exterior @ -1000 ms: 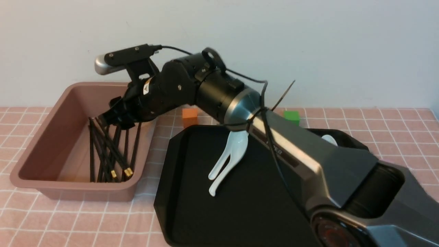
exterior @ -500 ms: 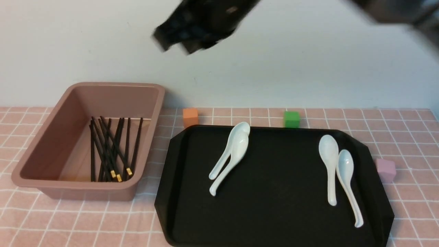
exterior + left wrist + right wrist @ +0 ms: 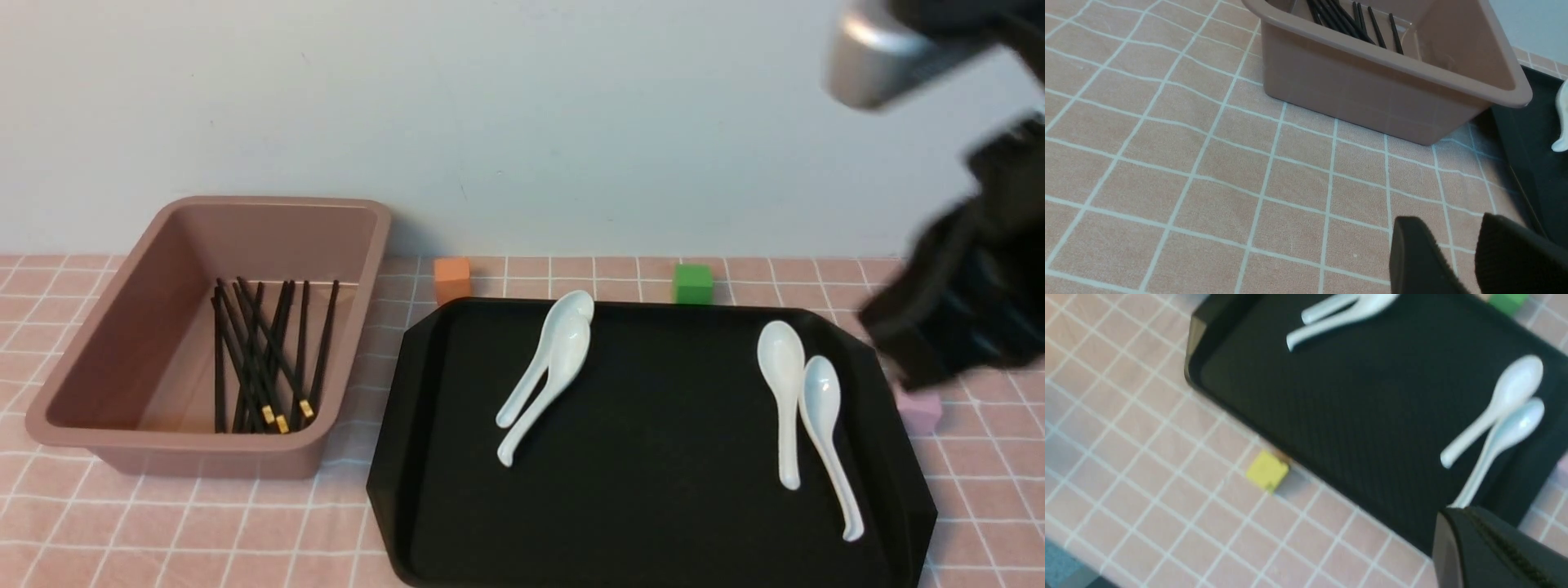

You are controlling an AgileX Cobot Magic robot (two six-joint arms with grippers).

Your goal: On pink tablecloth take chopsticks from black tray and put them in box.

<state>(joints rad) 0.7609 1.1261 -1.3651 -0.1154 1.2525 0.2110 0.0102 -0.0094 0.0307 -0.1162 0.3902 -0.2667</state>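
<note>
Several black chopsticks [image 3: 261, 359] with gold bands lie in the brownish-pink box [image 3: 269, 202] at the left on the pink tablecloth [image 3: 204, 531]; they also show in the left wrist view [image 3: 1347, 20]. No chopsticks show on the black tray [image 3: 653, 490]. My right gripper [image 3: 906, 359] is blurred, hanging above the tray's right end; in the right wrist view [image 3: 1466, 516] its jaws are pressed together with nothing in them. My left gripper [image 3: 1449, 224] is low over the cloth in front of the box [image 3: 1363, 94], open and empty; it is out of the front view.
Two white spoons [image 3: 555, 359] lie in the tray's left part and two more [image 3: 784, 392] at its right. An orange cube [image 3: 452, 278] and a green cube [image 3: 692, 283] stand behind the tray, a pink cube [image 3: 918, 412] beside its right edge, a yellow cube [image 3: 1267, 471] at its front edge.
My right arm has lifted out of the box, swung high across the scene and come over the tray's right end. The chopsticks stay in the box.
</note>
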